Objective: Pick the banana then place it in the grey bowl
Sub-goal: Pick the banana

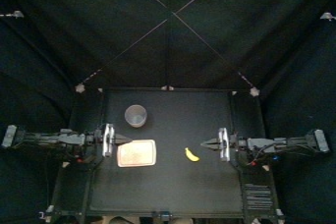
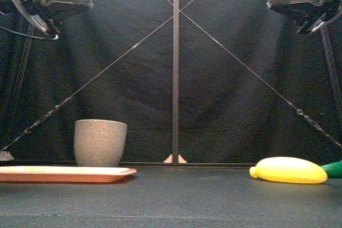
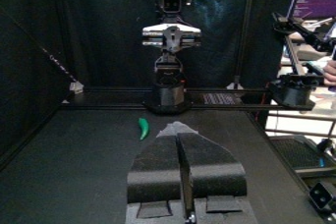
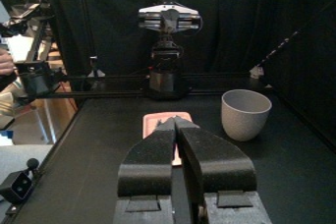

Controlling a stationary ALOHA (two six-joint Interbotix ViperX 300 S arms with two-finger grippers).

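The yellow banana (image 1: 192, 154) lies on the table right of centre, near and large in the front view (image 2: 289, 170). It is hidden behind the fingers in the left wrist view. The tall grey speckled cup (image 1: 136, 117) stands upright at the back left (image 2: 100, 141) (image 4: 246, 114). My right gripper (image 1: 221, 142) hangs shut and holding nothing, just right of the banana and well above it (image 4: 178, 122). At the table's left side my left gripper (image 1: 112, 141) rests shut and holding nothing (image 3: 184, 140).
A flat pink tray (image 1: 137, 153) lies left of centre, in front of the cup and beside the left gripper (image 2: 67, 173) (image 4: 160, 123). Open table separates the tray from the banana.
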